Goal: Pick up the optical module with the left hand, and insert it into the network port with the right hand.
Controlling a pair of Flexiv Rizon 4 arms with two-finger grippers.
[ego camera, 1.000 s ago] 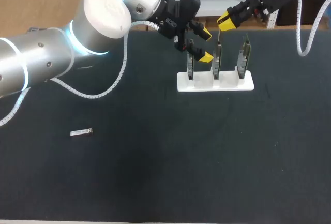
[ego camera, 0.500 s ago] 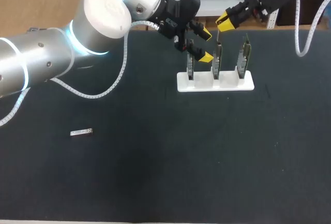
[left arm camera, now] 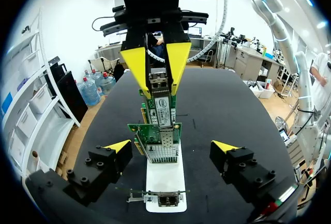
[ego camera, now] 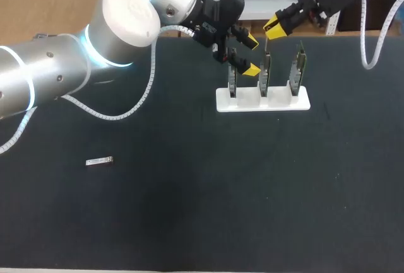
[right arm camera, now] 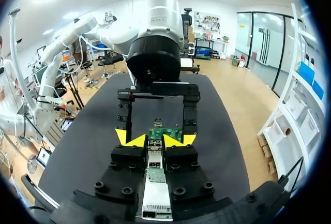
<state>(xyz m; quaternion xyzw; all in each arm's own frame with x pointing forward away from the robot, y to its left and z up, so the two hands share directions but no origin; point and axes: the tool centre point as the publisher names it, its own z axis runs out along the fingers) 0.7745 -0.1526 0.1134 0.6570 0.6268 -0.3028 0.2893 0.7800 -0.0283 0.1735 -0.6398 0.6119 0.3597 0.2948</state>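
My right pincer (right arm camera: 154, 141) is clamping the optical module (left arm camera: 158, 79) upright, its lower end pointing down at the middle card (ego camera: 265, 76) of three standing in the white rack (ego camera: 278, 103). My left pincer (ego camera: 250, 55) is hanging apart beside the rack. A loose module (ego camera: 100, 161) is lying flat on the bench (ego camera: 252, 191).

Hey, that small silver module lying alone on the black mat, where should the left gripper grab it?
Take the silver module across its two long sides, near the middle, coming straight down from above. It lies flat on the mat with nothing beside it, long axis roughly across the table, so closing front to back probably spans its narrow width.
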